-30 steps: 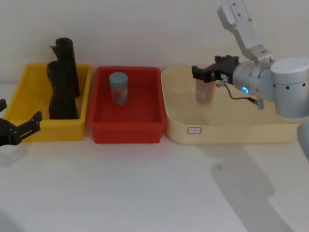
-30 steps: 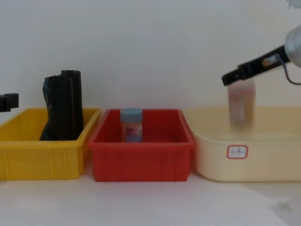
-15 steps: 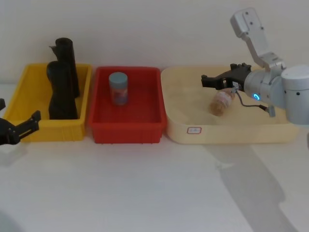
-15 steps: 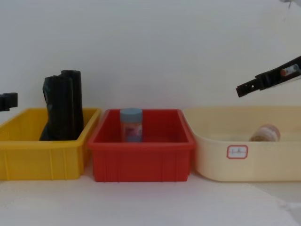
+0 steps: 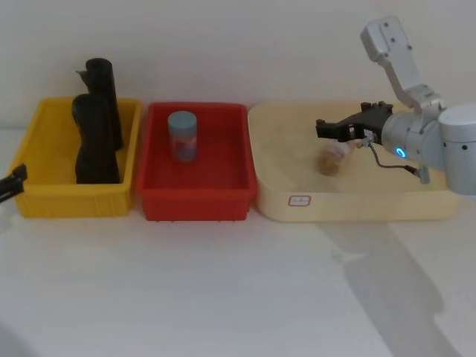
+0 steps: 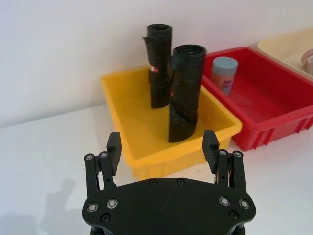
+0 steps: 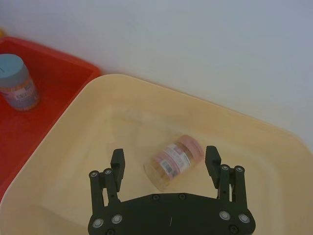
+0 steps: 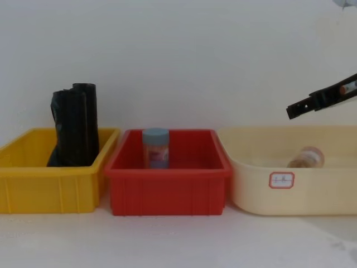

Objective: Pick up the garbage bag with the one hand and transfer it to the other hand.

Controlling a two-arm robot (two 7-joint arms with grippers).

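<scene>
- Nothing of the task is done, as far as can be judged: the garbage bag [image 5: 95, 145] stands upright in the yellow bin [image 5: 74, 201] at about 10 o'clock on the bench [image 5: 223, 297]. Its flared end is down and nothing grips it.
- Just behind it, at its 12 o'clock, stands the slimmer black roll [image 5: 102, 82], which is not the one wanted.
- The left gripper [image 6: 162, 147] sits at the bench's 9 o'clock edge, outside the yellow bin and apart from it. Its fingers [image 6: 114, 147] are spread wide with nothing between them. From there the bag lies toward 2 o'clock.
- The right gripper [image 5: 335, 132] hovers at about 2 o'clock over the cream tub [image 5: 357, 204]. Its fingers are parted and empty, above a pink-lidded jar [image 5: 331, 160] lying on its side in the tub without touching it.
- Between the two, the red bin [image 5: 193, 204] holds an upright blue-lidded jar [image 5: 182, 135], which plays no part.
- All steps remain:
  - The left gripper has to reach into the yellow bin.
  - It has to close on the bag and lift it clear of the bin wall.
  - It has to carry the bag toward the middle.
  - The right gripper has to come across from the tub to take the bag.
- My reading is that this is the very start of the approach.
</scene>
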